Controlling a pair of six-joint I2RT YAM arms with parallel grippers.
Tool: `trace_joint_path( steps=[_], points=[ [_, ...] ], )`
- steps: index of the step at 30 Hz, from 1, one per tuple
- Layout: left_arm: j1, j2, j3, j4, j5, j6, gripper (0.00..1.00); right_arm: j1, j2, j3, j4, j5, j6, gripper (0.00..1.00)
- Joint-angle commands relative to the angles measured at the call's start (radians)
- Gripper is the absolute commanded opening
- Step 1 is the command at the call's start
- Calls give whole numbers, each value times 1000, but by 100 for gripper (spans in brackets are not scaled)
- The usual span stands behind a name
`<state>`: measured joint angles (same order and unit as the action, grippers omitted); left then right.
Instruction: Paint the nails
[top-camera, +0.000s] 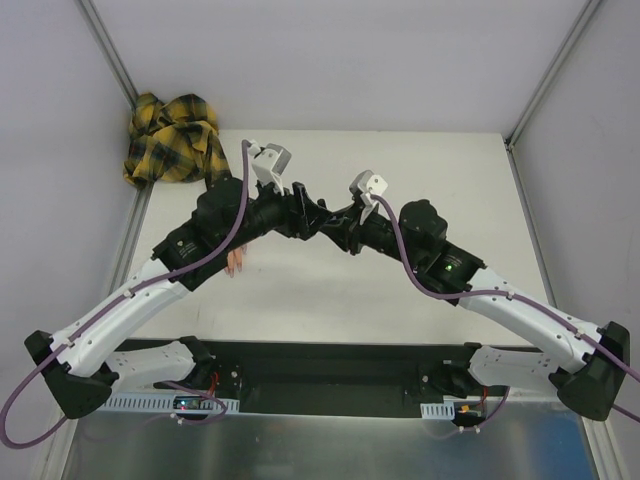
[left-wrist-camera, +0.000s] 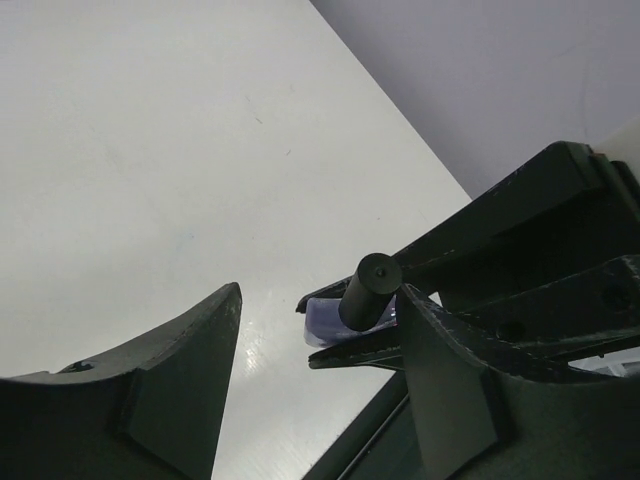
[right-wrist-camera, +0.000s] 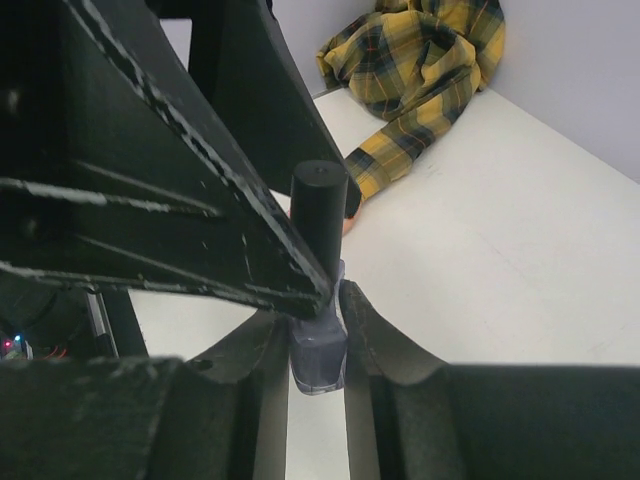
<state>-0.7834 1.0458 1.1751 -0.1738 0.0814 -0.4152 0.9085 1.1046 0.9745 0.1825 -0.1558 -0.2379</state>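
My right gripper (right-wrist-camera: 318, 335) is shut on a small purple bottle (right-wrist-camera: 318, 358) and holds it above the table, its black cap (right-wrist-camera: 320, 215) pointing up. It can't be made out in the top view (top-camera: 338, 228). My left gripper (left-wrist-camera: 320, 375) is open, its jaws wide apart, and the cap (left-wrist-camera: 368, 290) stands just beside one of its fingers (left-wrist-camera: 445, 380). The two grippers meet mid-table, the left gripper (top-camera: 312, 205) on the left. The fake hand's pinkish fingers (top-camera: 237, 262) peek out under my left arm. Its nails are too small to make out.
The yellow-black plaid sleeve (top-camera: 172, 138) lies bunched in the back left corner against the wall, and shows in the right wrist view (right-wrist-camera: 430, 70). Grey walls enclose the white table (top-camera: 440, 180) on three sides. A black rail runs along the near edge.
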Motion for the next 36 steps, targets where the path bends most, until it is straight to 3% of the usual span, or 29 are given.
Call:
trace_joint_path(
  steps=[1,4,5,7,8,10,14,15,17,19,20,23,26,28,31,32,36],
  points=[
    [-30,22,43,33,-49,52,58,15,-12,58,25,45,-24,0],
    [-36,34,35,33,-61,59,44,18,-17,56,26,45,-24,0],
    [-37,33,28,34,-66,59,31,20,-18,55,26,42,-26,0],
    [-37,22,18,37,-60,59,19,18,-25,47,28,42,-31,0],
    [-36,16,6,43,-13,67,9,18,-28,46,28,35,-34,0],
    [-31,-9,-17,91,73,79,0,18,-37,40,29,18,-44,0],
    [10,-55,-90,158,338,90,0,18,-64,18,35,-130,-74,0],
    [25,-59,-103,171,501,87,0,9,-74,13,43,-187,-78,0],
    [82,-70,-146,241,671,66,0,-5,-81,12,52,-445,-66,0],
    [136,-72,-231,359,947,26,0,-20,-80,21,86,-623,-17,0],
    [151,-72,-265,543,1012,-69,0,-20,-81,27,104,-756,3,0],
    [161,-61,-344,762,1118,-211,0,-20,-97,-6,253,-886,100,0],
    [161,-53,-339,770,1108,-202,0,-23,-117,-19,275,-869,104,0],
    [161,-73,-307,673,1040,-118,0,-37,-114,-20,261,-841,104,0],
    [161,-101,-214,392,916,30,32,-48,-103,7,137,-759,34,0],
    [161,-110,-200,345,837,45,56,-48,-100,16,100,-733,-3,0],
    [161,-170,-163,258,700,55,76,-46,-89,35,-7,-582,-44,0]
  ],
)
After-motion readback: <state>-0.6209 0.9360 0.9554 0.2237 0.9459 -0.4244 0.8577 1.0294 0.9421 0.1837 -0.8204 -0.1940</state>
